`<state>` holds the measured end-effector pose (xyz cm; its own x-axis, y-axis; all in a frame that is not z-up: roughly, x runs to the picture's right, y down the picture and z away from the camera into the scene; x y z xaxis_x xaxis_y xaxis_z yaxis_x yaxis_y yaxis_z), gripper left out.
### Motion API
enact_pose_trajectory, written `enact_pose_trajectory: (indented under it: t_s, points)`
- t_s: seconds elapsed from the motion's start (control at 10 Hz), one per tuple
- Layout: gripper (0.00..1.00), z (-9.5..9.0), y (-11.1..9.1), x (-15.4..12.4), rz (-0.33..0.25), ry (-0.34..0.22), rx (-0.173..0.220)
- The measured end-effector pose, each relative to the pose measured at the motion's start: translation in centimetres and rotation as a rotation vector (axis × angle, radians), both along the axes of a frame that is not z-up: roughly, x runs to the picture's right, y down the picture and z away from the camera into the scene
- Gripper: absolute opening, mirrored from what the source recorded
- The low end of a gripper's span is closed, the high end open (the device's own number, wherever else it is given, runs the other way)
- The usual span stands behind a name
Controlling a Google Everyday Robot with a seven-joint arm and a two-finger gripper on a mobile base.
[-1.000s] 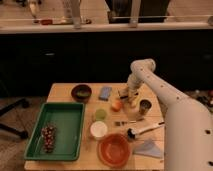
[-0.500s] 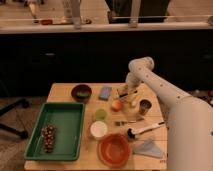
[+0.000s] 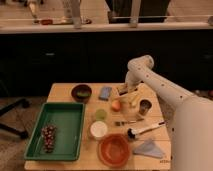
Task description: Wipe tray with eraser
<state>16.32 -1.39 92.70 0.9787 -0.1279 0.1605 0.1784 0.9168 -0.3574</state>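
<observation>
While the arm reaches over the tabletop (image 3: 62,92), the gripper (image 3: 129,95) hangs low at the 1 o'clock area, just beside a small dark eraser (image 3: 123,90); finger state cannot be determined. At 8 o'clock lies the green tray (image 3: 70,120), holding grapes (image 3: 48,137). An orange bowl (image 3: 114,149) sits at 6 o'clock.

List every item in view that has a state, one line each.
tray: flat on the table, grapes in its near corner.
eraser: on the table, under the gripper.
gripper: low over the table's far side, at the eraser.
orange bowl: upright, empty.
dark bowl: upright, holds something green.
marker pen: lying flat.
</observation>
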Motion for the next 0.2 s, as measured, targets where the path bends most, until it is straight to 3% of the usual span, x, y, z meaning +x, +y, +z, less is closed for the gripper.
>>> enact_pose_trajectory:
  t_s: [0.2]
  points:
    - [0.00,-0.54,-0.53,0.07,-0.004,0.011,0.025]
